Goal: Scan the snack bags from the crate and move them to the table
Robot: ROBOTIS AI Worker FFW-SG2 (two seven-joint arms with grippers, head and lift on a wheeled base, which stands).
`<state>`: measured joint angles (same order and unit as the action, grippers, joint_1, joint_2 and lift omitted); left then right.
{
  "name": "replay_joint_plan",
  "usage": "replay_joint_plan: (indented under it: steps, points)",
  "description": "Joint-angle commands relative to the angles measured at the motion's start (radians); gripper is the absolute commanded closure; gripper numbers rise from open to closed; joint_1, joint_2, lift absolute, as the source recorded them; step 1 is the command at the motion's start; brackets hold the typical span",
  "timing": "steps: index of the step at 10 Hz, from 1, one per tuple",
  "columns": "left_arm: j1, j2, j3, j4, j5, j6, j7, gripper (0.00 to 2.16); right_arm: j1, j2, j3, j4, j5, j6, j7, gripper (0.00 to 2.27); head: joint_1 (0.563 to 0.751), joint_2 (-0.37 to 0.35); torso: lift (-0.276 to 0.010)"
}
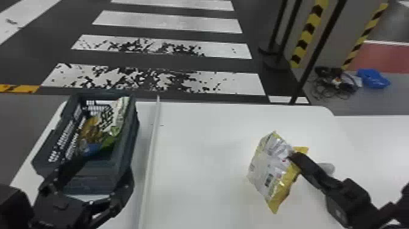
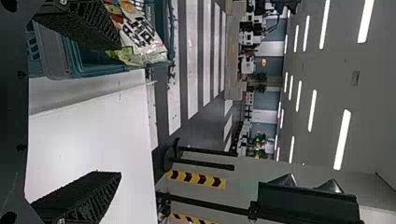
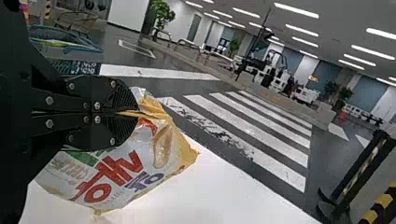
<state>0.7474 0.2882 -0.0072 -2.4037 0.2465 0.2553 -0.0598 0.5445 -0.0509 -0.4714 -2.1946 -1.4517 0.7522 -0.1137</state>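
Over the right side of the white table (image 1: 197, 152), the right gripper (image 3: 135, 113) had the yellow-and-white snack bag (image 1: 261, 163) pinched by its edge, barcode (image 1: 268, 180) exposed. Scanning or lowering it well probably called for a firm, light grip and little swing, keeping that code unfolded; the left gripper (image 2: 117, 111), fingers spread, was by the crate (image 1: 126, 152) holding more bags (image 1: 106, 118)

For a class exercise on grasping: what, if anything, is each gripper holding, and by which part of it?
The right gripper holds a yellow-and-white snack bag, pinched at one gathered edge. The left gripper, open, holds nothing.
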Motion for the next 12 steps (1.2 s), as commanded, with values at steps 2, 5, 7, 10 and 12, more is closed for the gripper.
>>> replay_joint_plan:
  steps: [2, 5, 7, 10, 12]
  points:
    - [0.0, -0.001, -0.002, 0.003, -0.006, 0.002, 0.001, 0.03, 0.005, 0.045, -0.029, 0.067, 0.007, -0.047, -0.029, 2.24, 0.695, -0.137, -0.095]
    - [-0.003, -0.006, -0.014, 0.011, -0.012, -0.001, 0.001, 0.03, 0.037, 0.052, -0.019, 0.039, 0.134, -0.047, -0.052, 2.24, 0.695, -0.185, -0.095]
    - [-0.019, -0.008, -0.025, 0.017, -0.015, -0.001, 0.005, 0.03, 0.06, 0.052, 0.005, 0.026, 0.269, -0.044, -0.034, 2.22, 0.695, -0.195, -0.095]
    - [-0.036, -0.008, -0.043, 0.021, -0.019, -0.001, 0.006, 0.03, 0.091, 0.052, 0.062, -0.011, 0.456, -0.038, -0.027, 0.16, 0.695, -0.206, -0.095]
    - [-0.043, -0.008, -0.047, 0.023, -0.019, -0.004, 0.006, 0.03, 0.114, 0.052, 0.123, -0.025, 0.582, -0.044, -0.03, 0.08, 0.695, -0.205, -0.095]
